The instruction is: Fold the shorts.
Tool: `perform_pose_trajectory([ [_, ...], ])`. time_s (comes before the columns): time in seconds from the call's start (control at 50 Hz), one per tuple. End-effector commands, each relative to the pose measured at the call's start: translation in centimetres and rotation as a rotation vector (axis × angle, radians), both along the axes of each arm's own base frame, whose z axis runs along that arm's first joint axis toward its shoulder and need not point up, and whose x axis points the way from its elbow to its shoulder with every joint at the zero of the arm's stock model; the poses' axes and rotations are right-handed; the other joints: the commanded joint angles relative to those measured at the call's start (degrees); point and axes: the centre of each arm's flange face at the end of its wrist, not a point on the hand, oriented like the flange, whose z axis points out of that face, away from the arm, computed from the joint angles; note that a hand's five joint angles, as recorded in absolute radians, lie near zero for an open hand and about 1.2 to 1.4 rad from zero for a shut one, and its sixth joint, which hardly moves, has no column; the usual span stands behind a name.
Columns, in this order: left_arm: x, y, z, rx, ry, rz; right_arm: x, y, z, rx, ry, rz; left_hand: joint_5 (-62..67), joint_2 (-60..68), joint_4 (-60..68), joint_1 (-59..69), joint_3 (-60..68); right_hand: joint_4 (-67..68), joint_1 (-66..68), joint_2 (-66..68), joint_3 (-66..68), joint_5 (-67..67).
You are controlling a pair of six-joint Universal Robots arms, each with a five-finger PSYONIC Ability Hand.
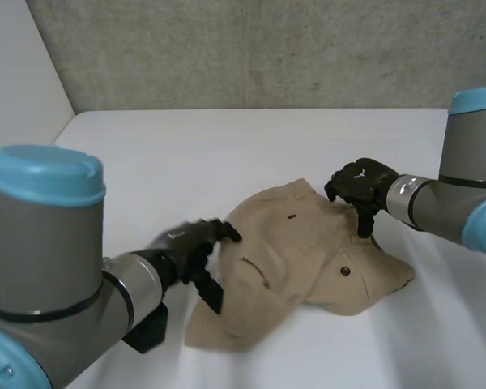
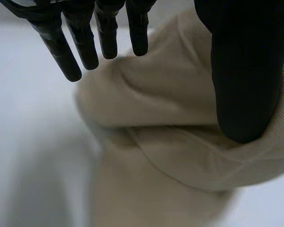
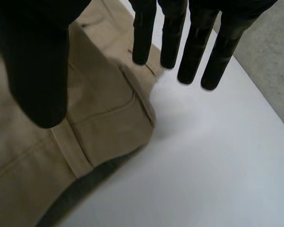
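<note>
The tan shorts (image 1: 300, 251) lie crumpled in the middle of the white table (image 1: 227, 154), with a dark button (image 1: 345, 271) near their right side. My left hand (image 1: 196, 247) sits at their left edge. In the left wrist view this hand (image 2: 241, 71) is open: straight fingers (image 2: 85, 42) hover over the edge of the shorts (image 2: 170, 94), and the thumb hangs above a fold. My right hand (image 1: 360, 185) is at the far right edge of the shorts. Its fingers (image 3: 194, 42) are straight over the hem of the shorts (image 3: 99, 118), thumb apart, holding nothing.
A grey concrete wall (image 1: 267, 49) runs behind the table and a white panel (image 1: 16, 73) stands at the left. Bare tabletop (image 3: 217, 156) lies beyond the right hand's fingertips and across the back of the table.
</note>
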Motion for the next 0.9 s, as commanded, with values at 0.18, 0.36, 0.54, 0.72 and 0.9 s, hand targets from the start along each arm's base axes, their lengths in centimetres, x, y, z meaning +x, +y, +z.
perform_pose_trajectory([
  [0.18,-2.2,-5.9,2.4,-0.196,0.082,0.116,0.8,-2.5,0.1,-0.24,-0.042,-0.017,63.8,63.2,63.3,62.6,63.0,52.9,56.5,52.7,52.5,53.9],
  [0.36,-2.7,-13.3,14.3,-0.894,0.124,0.205,2.6,-5.3,12.8,-0.661,-0.396,-0.172,63.8,63.2,63.3,62.6,63.0,52.9,56.5,52.7,52.5,53.9],
  [0.54,-2.4,-11.9,19.2,-1.128,0.281,0.237,1.5,-2.2,18.8,-0.764,-0.693,-0.175,63.8,63.2,63.3,62.6,63.0,52.9,56.5,52.7,52.5,53.9],
  [0.72,-1.6,-9.3,9.4,-0.872,0.111,0.095,0.7,1.6,8.8,-0.376,-0.449,-0.174,63.8,63.2,63.3,62.6,63.0,52.9,56.5,52.7,52.5,53.9],
  [0.9,0.4,-2.8,-1.1,-0.57,-0.072,-0.032,-2.0,9.2,-1.3,0.006,0.003,-0.098,63.8,63.2,63.3,62.6,63.0,52.9,56.5,52.7,52.5,53.9],
])
